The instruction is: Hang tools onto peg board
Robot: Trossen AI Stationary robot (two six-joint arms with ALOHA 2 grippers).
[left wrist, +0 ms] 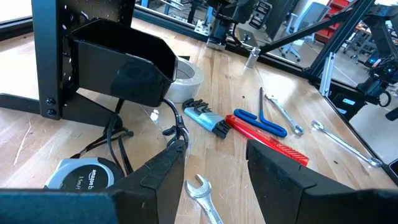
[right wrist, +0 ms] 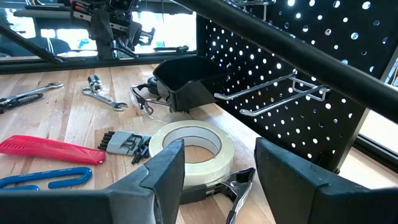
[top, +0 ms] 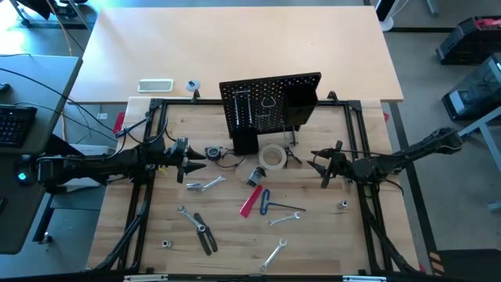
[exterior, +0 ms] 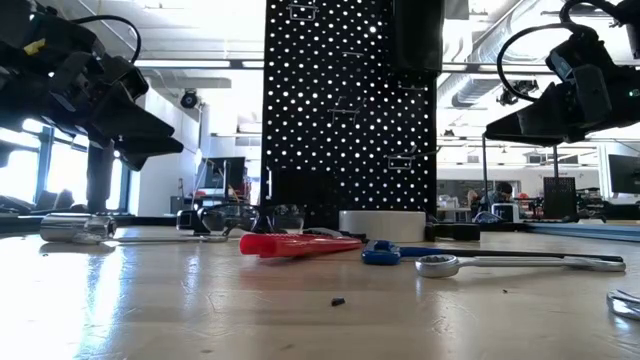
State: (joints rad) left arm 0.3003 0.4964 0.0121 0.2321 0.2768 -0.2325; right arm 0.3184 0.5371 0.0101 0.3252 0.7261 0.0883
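We judge no tool picked yet: left claw (top: 193, 162) and right claw (top: 316, 166), both spread and empty, hover mid-frame flanking the peg board (top: 270, 99). The tape roll (top: 272, 156) (nearest the right claw) lies on the bench (top: 235, 243), needing descent first.

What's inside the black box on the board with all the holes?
The black box bin hangs on the peg board. Only its dark walls and rim show in any view. Its bottom is hidden, so whether it holds anything cannot be told.
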